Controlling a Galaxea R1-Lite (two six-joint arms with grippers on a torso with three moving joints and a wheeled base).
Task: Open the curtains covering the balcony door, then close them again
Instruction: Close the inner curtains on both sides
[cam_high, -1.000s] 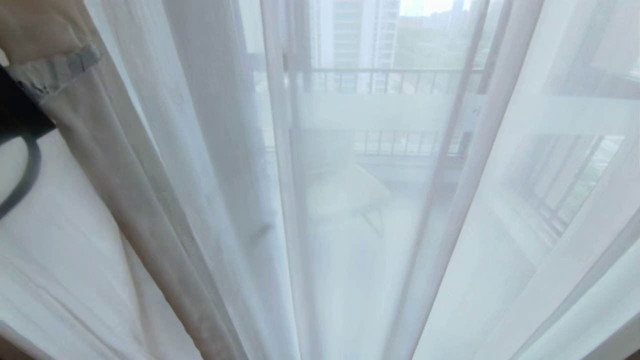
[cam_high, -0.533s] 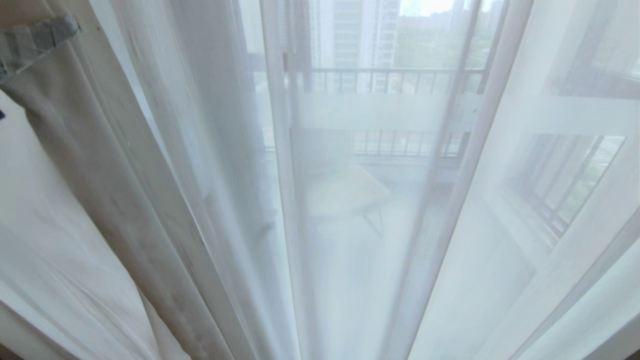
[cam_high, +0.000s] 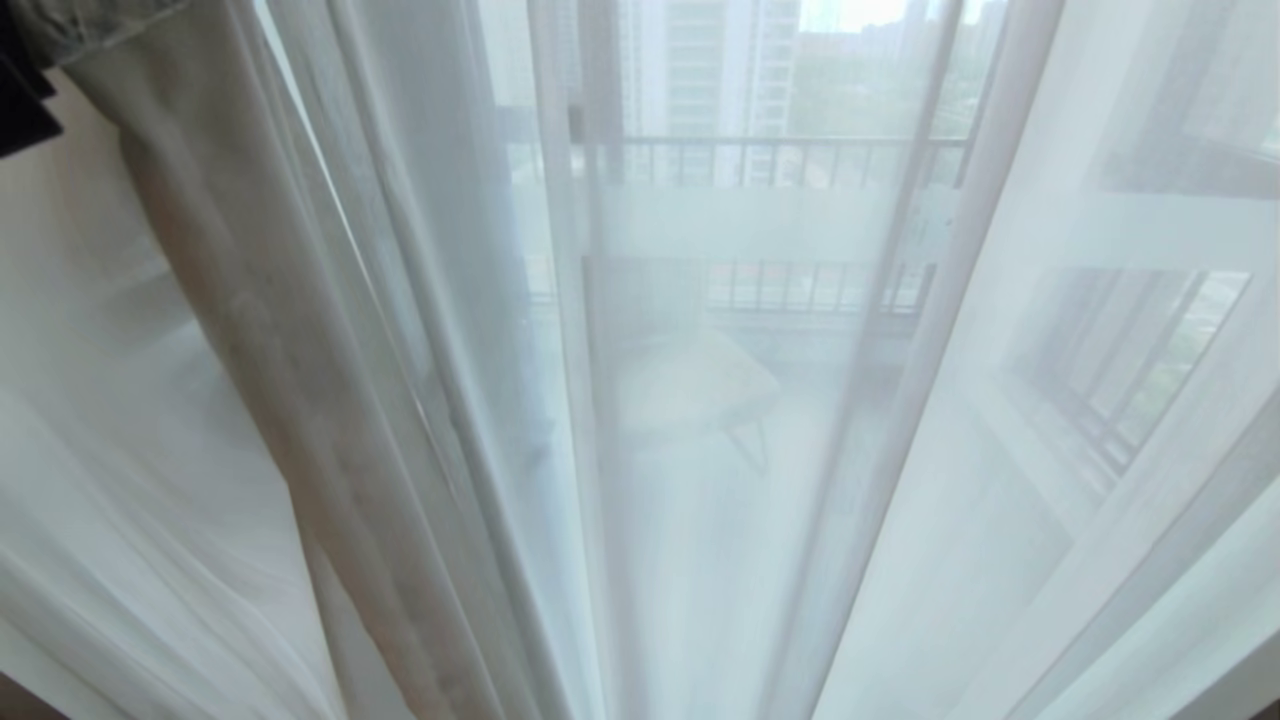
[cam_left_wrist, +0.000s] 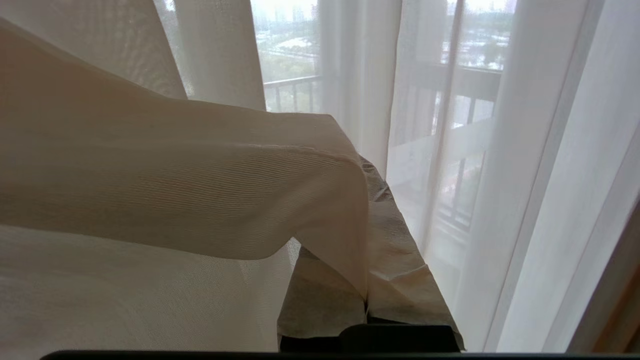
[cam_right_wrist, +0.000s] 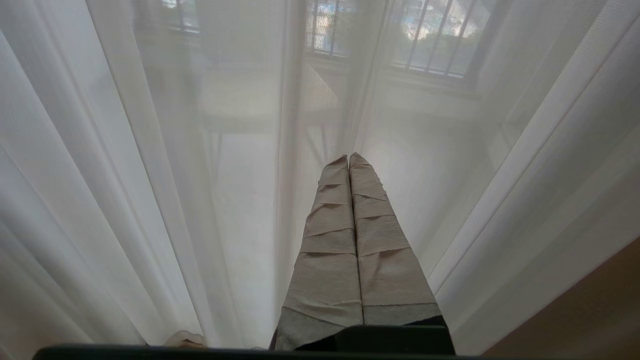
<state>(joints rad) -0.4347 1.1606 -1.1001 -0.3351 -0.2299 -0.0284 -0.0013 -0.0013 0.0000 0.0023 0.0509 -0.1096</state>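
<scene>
I am seeing the curtains (cam_high: 700, 450) hanging drawn across the balcony door (cam_high: 590, 200), so opening is barely starting. Left gripper (cam_left_wrist: 367, 295), jaws pinching a curtain fold, is working beside the door; right gripper (cam_right_wrist: 350, 160), jaws pressed together, is idling near the sheers.

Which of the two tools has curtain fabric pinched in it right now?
The left tool: a sheer fold is clamped between its taped fingers. The right tool is shut on nothing.

High-rise home: sheer curtains (cam_high: 700, 450), balcony railing (cam_high: 780, 150), towers (cam_high: 710, 60) outside.
</scene>
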